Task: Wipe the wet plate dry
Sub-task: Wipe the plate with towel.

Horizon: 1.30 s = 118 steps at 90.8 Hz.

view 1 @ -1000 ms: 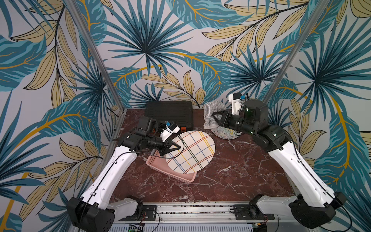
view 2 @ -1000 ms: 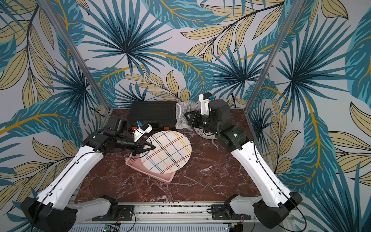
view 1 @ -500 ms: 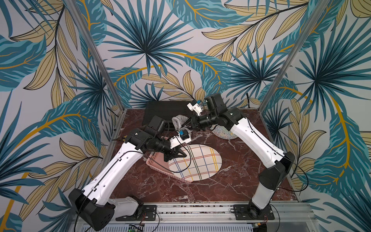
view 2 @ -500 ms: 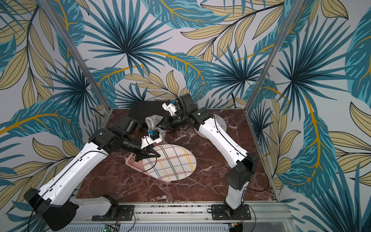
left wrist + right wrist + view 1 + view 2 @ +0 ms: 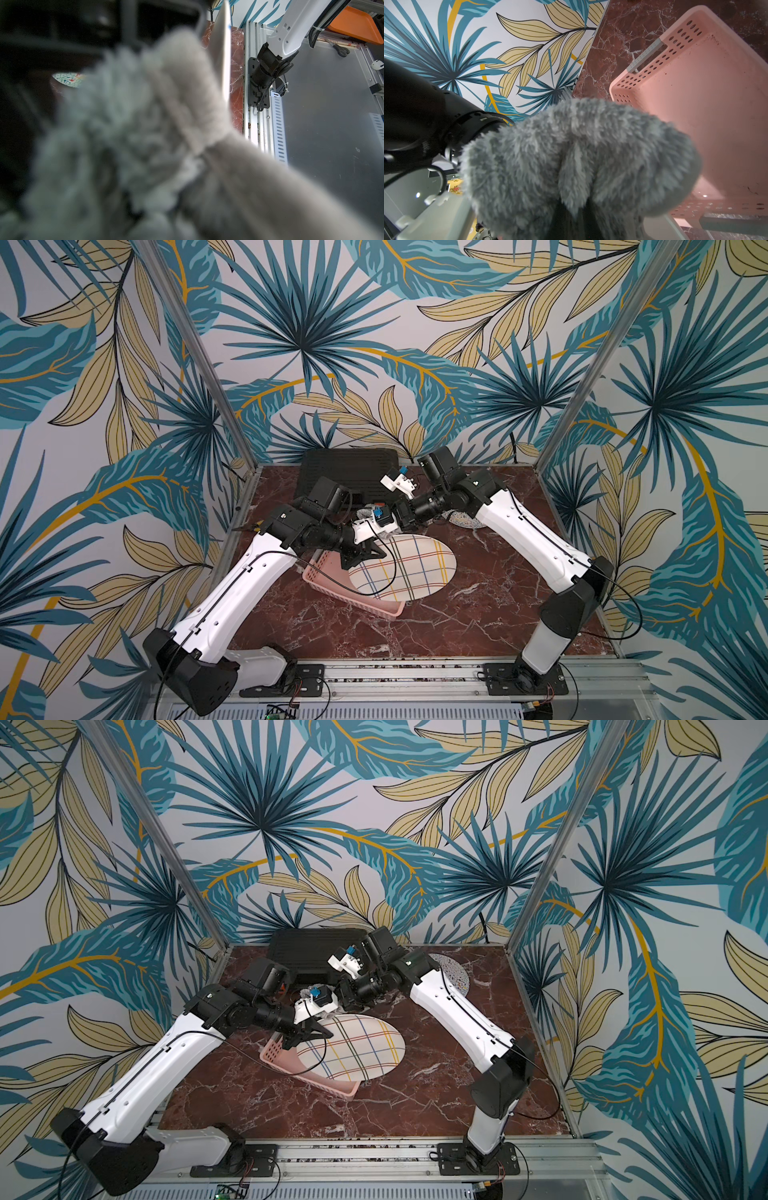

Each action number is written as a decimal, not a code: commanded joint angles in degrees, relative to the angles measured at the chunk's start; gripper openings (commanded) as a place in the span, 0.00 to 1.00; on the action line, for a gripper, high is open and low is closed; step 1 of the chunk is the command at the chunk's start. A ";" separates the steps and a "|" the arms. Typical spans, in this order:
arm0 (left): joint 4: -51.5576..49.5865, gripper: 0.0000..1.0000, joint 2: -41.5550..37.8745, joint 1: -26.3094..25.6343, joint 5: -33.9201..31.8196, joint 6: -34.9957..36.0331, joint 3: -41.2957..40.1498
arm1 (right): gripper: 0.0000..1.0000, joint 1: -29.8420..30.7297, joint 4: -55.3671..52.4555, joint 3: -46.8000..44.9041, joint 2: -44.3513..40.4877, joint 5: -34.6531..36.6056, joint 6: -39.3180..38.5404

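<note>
Over pink basket (image 5: pixel 320 572), plaid plate (image 5: pixel 411 568) in left claw (image 5: pixel 368 553), tilted

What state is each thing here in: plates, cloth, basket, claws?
Plaid plate: held tilted, off the table.
Left gripper: shut on the plate's rim.
Grey cloth: bunched, by the plate's far rim.
Right gripper: shut on the cloth.
Pink basket: upright, looks empty.
Speckled plate: flat on the table.

I see teal and yellow palm-leaf wallpaper (image 5: pixel 291 344) on every wall, with bare aluminium posts (image 5: pixel 196 352) rising from the back corners. Below lies a red-brown marble tabletop (image 5: pixel 478 614), edged in front by a grey aluminium rail (image 5: pixel 415 672), under even light.
</note>
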 commanded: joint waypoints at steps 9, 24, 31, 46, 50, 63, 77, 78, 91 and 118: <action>5.25 0.00 -0.60 0.13 -1.96 -2.04 2.84 | 0.00 0.64 -5.83 -2.06 -3.70 -3.27 -5.87; 6.40 0.00 -0.95 0.22 -5.08 -3.26 3.04 | 0.00 0.28 -4.27 -5.24 -6.29 -3.92 -5.70; 7.20 0.00 -1.28 0.35 -6.15 -4.41 2.89 | 0.00 -0.31 -2.76 -7.87 -8.01 -3.90 -5.18; 7.69 0.00 -1.69 1.40 -6.20 -5.31 2.66 | 0.00 -2.47 4.49 -15.74 -12.74 -4.61 -1.45; 7.77 0.00 -1.80 1.75 -5.97 -5.39 2.66 | 0.00 -3.03 6.43 -16.99 -14.06 -4.83 -0.34; 8.66 0.00 -2.34 4.08 -3.64 -6.47 2.89 | 0.00 -5.20 11.24 -23.09 -17.76 -5.20 2.08; 10.40 0.00 -2.37 7.40 -1.12 -7.78 2.92 | 0.00 -6.97 14.57 -27.65 -20.63 -5.44 3.80; 10.50 0.00 -2.37 7.61 -1.00 -7.83 2.89 | 0.00 -7.05 14.78 -27.97 -20.74 -5.47 3.93; 11.51 0.00 -2.28 9.37 0.89 -8.56 2.78 | 0.00 -7.78 16.69 -30.56 -21.89 -5.66 4.85; 14.25 0.00 -2.23 14.76 4.44 -10.74 2.07 | 0.00 -9.35 18.24 -33.88 -24.17 -6.08 5.67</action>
